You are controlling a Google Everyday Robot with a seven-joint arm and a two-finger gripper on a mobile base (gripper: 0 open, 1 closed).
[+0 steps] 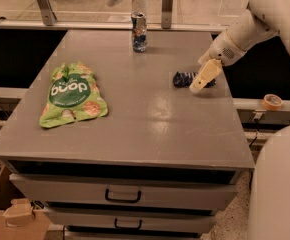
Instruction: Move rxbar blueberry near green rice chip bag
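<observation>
The rxbar blueberry is a small dark navy bar lying flat on the right side of the grey table. The gripper, with tan fingers at the end of a white arm, hangs right over the bar's right end and hides part of it. The green rice chip bag is a bright green wrinkly pouch with a dark round logo, lying flat at the table's left side, far from the bar.
A blue-and-silver drink can stands upright at the table's back edge. The table has drawers below. A roll of tape sits on a ledge to the right. A cardboard box is at the lower left.
</observation>
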